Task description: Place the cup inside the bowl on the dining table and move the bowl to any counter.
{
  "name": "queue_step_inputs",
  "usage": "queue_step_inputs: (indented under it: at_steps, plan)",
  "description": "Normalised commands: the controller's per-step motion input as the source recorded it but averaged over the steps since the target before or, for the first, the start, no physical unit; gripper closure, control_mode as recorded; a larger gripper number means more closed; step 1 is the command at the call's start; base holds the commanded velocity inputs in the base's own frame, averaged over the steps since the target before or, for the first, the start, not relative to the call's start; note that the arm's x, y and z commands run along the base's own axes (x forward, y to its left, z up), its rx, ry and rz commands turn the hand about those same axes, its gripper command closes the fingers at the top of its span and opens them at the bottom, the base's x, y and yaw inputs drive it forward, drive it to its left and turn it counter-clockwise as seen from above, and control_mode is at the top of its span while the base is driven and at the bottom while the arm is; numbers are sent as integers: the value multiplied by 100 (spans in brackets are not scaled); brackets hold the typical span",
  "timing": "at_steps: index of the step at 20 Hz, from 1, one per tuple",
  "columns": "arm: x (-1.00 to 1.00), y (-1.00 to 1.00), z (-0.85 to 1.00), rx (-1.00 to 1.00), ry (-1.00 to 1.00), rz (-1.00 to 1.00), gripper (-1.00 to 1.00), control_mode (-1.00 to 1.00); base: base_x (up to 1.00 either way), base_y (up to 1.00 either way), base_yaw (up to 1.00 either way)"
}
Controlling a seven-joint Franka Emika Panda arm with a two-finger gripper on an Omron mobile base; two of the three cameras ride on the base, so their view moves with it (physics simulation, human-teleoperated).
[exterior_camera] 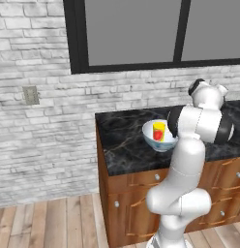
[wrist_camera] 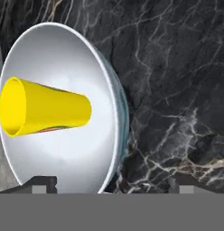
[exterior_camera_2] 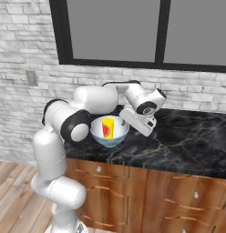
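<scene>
Whitewashed brick wall (exterior_camera: 44, 140) with a dark-framed window (exterior_camera_2: 128, 32) above; beneath it a brown wooden cabinet (exterior_camera_2: 146, 200) with drawers and small knobs carries a black, gold-veined marble top, the counter (exterior_camera: 124, 140), serving here as the table.

White ceramic bowl (exterior_camera_2: 110, 134) sits on that top near its front-left corner, upright, base flat on the marble. Yellow cup (exterior_camera_2: 107, 128) with its red patch stands inside the bowl, mouth up, well below being a snug fit; it looks free to shift if the bowl were jolted.

Claw (wrist_camera: 111, 182): hand view shows the two dark tips at the bottom, set wide apart, one to each side of the bowl's rim, nothing between them but rim edge and marble. Judged spread and gripping nothing. Right base view has the hand just beside the bowl's right side, angled down toward the counter; whether a tip touches the rim I cannot tell.

Reading of the layout: cup nested first so a single carry moves both; bowl rests on a counter, not the dining table, so the task looks essentially finished. Likely what remains is backing the hand away without nudging the rim.
</scene>
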Motion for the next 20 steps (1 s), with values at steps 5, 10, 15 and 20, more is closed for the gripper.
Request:
queue_step_inputs:
  at_steps: [5, 10, 15, 20]
  plan:
    - [-94, 0, 26, 0, -1, 0, -100, -100, 0, 0, 0]
    - [-90, 0, 37, -4, -5, 0, -100, -100, 0, 0, 0]
    - [-99, 0, 12, -10, -5, 0, -100, -100, 0, 0, 0]
    - [-100, 0, 0, -20, -2, 0, -100, -100, 0, 0, 0]
